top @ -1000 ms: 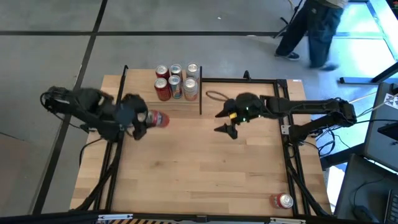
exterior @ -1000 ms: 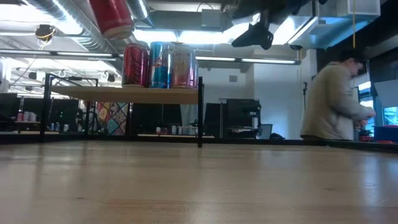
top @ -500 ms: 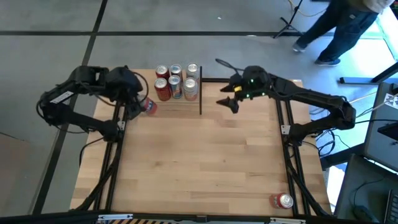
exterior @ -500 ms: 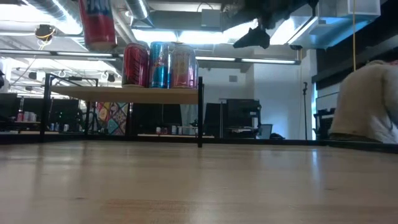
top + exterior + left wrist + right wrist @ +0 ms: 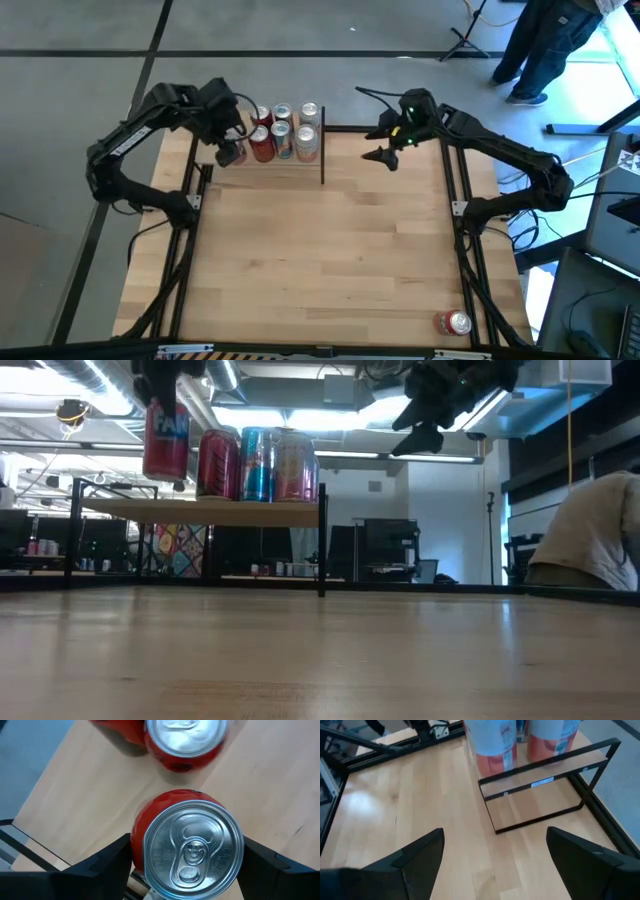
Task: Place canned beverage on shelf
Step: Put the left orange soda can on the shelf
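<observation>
A stray can (image 5: 452,322) lies at the lower right of the table (image 5: 330,260); at upper left the left gripper (image 5: 228,148) clamps a red can (image 5: 166,438) upright just above the shelf (image 5: 200,511), beside six cans (image 5: 284,131); the right gripper (image 5: 385,150) hangs open at upper right.

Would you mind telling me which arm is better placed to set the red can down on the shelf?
The left. Its gripper already holds the red can upright just above the shelf, beside the cans there. The right gripper is open, empty and off to the side.
</observation>
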Controlling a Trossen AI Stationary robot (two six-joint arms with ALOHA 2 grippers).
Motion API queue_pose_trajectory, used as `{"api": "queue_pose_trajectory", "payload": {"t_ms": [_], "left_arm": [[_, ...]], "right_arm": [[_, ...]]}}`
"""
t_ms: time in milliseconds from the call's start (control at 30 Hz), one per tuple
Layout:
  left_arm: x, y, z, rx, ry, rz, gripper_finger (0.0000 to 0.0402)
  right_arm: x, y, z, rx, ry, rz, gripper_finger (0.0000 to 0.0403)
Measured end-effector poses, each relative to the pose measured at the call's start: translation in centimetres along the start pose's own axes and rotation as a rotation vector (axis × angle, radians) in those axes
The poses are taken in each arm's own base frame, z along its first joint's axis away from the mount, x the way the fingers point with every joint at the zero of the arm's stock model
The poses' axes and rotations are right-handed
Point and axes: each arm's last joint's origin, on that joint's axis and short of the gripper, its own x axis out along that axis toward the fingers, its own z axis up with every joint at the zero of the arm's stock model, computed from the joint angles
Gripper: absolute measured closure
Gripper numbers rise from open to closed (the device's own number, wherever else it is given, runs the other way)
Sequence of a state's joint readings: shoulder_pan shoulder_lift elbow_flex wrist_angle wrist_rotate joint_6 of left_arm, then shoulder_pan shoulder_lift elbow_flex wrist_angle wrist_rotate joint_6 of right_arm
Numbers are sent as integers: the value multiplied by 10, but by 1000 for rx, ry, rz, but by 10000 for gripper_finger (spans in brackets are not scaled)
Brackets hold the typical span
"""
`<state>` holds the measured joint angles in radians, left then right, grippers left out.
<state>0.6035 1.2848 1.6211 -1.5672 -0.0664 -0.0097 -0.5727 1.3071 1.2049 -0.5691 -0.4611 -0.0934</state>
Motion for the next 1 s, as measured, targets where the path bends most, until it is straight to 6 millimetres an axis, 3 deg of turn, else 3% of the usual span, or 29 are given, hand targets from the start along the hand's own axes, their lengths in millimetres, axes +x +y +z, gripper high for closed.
{"api": "queue_pose_trajectory", "payload": {"t_ms": [267, 533, 1000], "left_arm": [[24, 36, 21, -27, 29, -26, 131], [42, 64, 28, 6, 52, -84, 131], [53, 87, 36, 137, -15, -136, 131]], "right_arm": [[2, -7, -10, -45, 27, 31, 63], [10, -7, -24, -37, 60, 90, 63], [10, -7, -24, -16, 57, 89, 63]]}}
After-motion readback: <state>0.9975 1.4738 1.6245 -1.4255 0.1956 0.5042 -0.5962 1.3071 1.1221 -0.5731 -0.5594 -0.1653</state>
